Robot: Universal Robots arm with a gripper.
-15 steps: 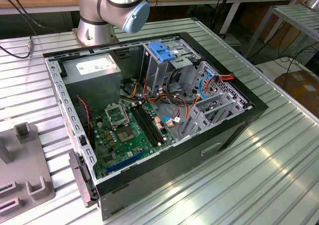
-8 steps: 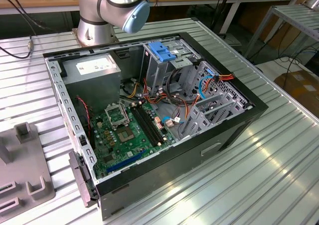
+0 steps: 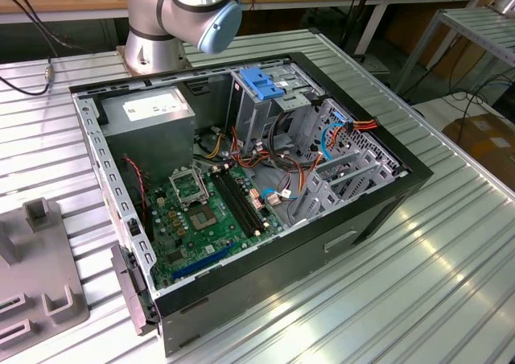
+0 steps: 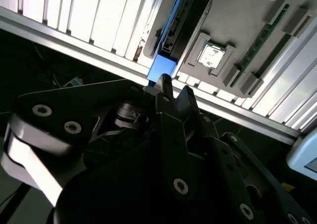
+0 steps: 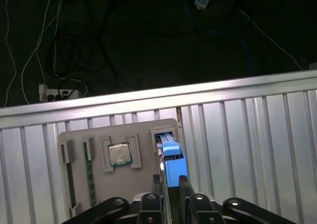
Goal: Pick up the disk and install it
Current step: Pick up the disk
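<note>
Disk (image 5: 171, 157) stands on edge in a slot of the grey tray (image 5: 99, 189), which lies near the bench (image 5: 247, 135) edge. Same tray holds a CPU (image 5: 120, 154) in a square pocket & RAM sticks (image 5: 89, 177) in narrow slots. In the first wrist view the tool (image 5: 171, 183) sits right at the disk's blue frame; it's only slightly open. In the exterior view an open PC case (image 3: 386, 195) sits mid-bench w/ motherboard (image 3: 205, 211), PSU (image 3: 153, 118) & drive cage (image 3: 257, 118) inside.
</note>
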